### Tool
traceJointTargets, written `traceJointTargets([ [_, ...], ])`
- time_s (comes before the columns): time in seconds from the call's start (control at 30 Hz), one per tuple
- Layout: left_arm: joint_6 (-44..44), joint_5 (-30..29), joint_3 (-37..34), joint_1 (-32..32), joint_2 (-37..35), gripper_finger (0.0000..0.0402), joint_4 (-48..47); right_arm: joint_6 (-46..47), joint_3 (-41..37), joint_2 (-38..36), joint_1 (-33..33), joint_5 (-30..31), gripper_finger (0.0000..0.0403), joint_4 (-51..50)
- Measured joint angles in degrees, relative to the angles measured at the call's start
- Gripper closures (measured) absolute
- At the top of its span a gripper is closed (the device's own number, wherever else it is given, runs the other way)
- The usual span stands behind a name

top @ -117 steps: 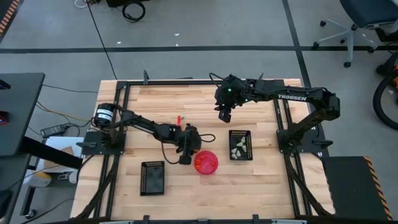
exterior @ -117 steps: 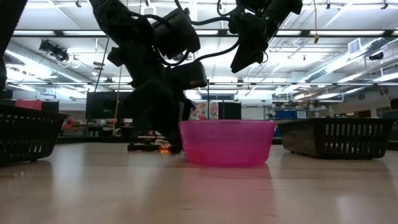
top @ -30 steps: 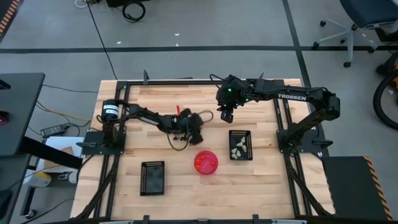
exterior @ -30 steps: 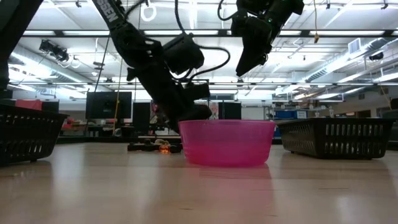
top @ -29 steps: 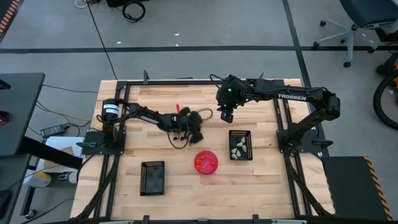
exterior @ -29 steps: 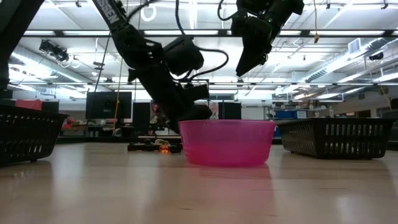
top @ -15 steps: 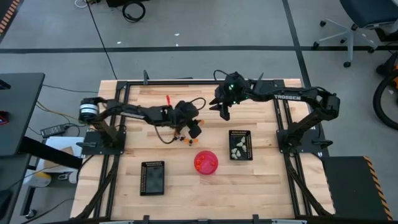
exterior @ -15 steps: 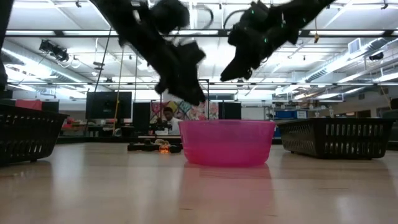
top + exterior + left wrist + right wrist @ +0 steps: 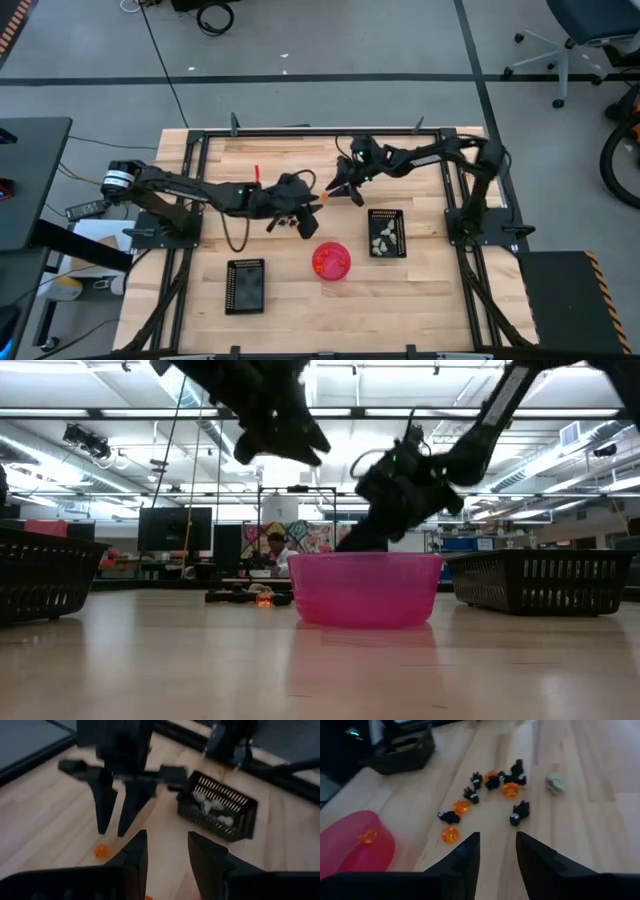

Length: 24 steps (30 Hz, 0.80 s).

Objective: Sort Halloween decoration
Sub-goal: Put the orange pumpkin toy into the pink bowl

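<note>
The Halloween decoration pieces lie loose on the wood: orange, black and one pale piece, with more pale ones in the right tray. Several orange pieces sit in the pink bowl. My left gripper hangs high above the table, open, nothing between its fingertips. My right gripper is low, just on the far side of the cluster, slanting down toward it, open and empty. Another orange piece lies below its fingers.
A second black grid tray stands near the front left. The bowl is toward the near edge from both grippers. The black frame rails border the table. Bare wood lies along the near edge.
My left gripper has risen from the table beside the bowl, high above it, shifting a little toward the far edge. My right gripper has come down from high over the far middle and tipped toward the cluster of pieces. The pieces have stayed in place.
</note>
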Motion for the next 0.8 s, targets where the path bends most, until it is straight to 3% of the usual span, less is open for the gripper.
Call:
traceJointTargets([
  [0.13,-0.34,-2.21,0.00,-0.12,-4.30,0.0287,-1.19,0.00,0.03,5.93,-0.98,-7.17,0.0256,9.43],
  [0.23,-0.21,-3.96,0.02,0.25,-7.34,0.0287,-2.50,-0.41,0.03,8.59,-0.74,-8.73,0.0236,12.45],
  [0.47,-0.25,-4.66,0.07,1.82,-11.02,0.0287,-4.75,-8.89,0.03,10.35,0.81,2.92,0.0176,15.13],
  [0.63,-0.25,-4.65,0.04,1.78,-10.91,0.0287,-5.14,-12.46,0.07,10.73,0.91,4.51,0.0152,15.50],
  [0.8,-0.23,-5.37,0.02,1.80,-10.73,0.0287,-5.51,-12.96,0.09,14.02,0.97,2.68,0.0161,15.79],
])
